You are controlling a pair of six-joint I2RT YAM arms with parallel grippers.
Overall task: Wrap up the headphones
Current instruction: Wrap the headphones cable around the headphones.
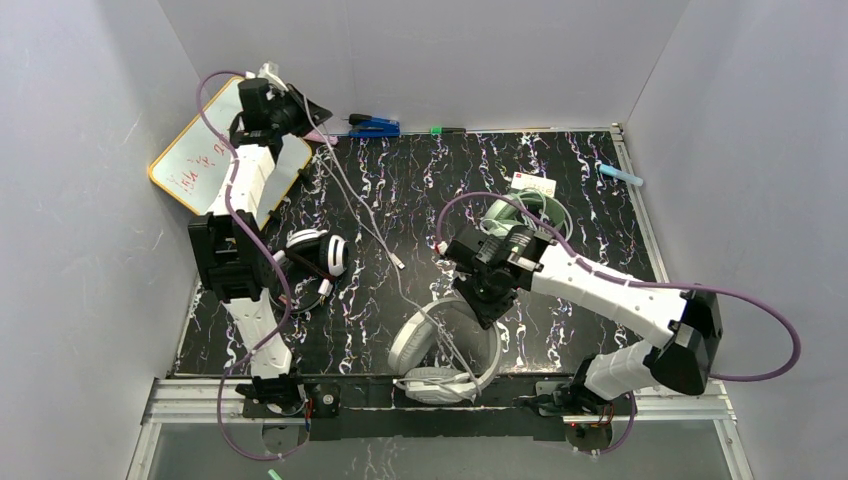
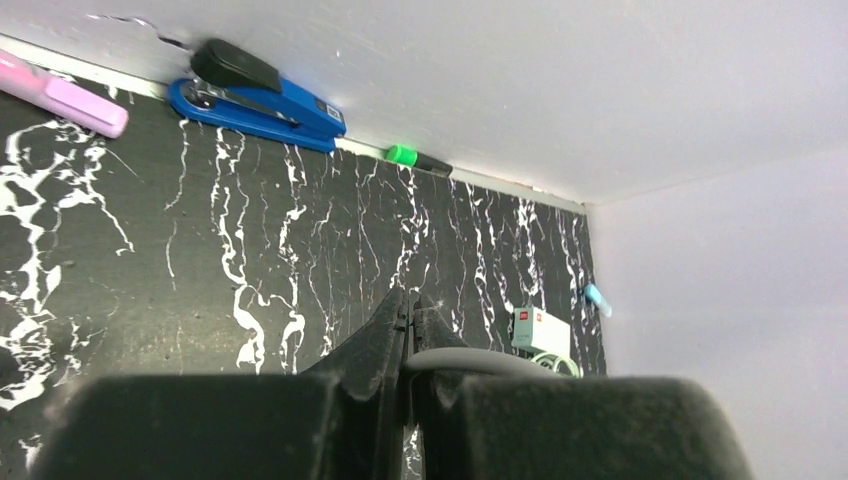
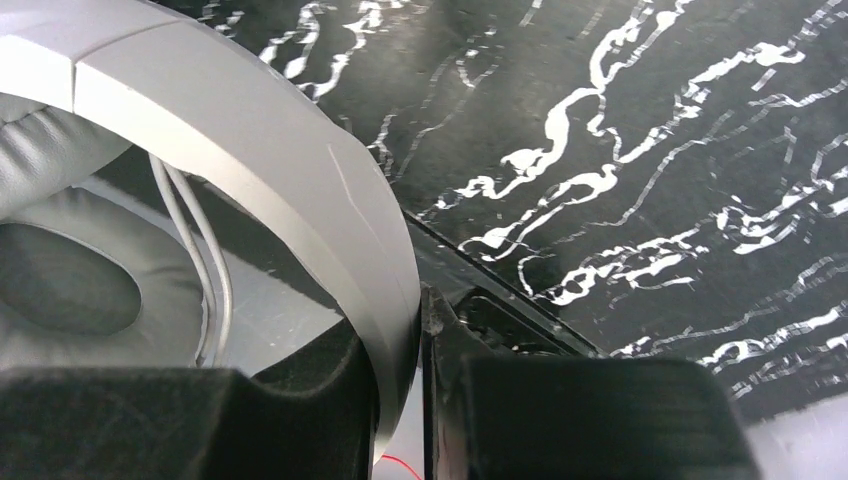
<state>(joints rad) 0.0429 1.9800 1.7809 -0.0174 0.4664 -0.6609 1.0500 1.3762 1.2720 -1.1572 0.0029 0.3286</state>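
Pale grey walls [image 1: 450, 50] enclose a black marble-patterned table [image 1: 450, 180] (white veins).

Table [image 1: 420, 180]: blk w/ white marble veining. Lt-grey headset [image 1: 435, 383] by near edge, w/ grey cable [image 1: 365, 210]. Blk/white headset [image 1: 322, 252] nr left edge. Mint-green headset [image 1: 505, 212] toward right edge. Stapler [image 2: 262, 100] at far edge: blue, blk top. Marker [image 2: 80, 100] beside it: pink. Whiteboard [image 1: 200, 165], far-left corner: white, orange rim, red writing. Arm cables [image 1: 790, 340]: purple.

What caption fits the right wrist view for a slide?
Right tool shut on the headband of the light grey headset, cable running past its ear cushion.
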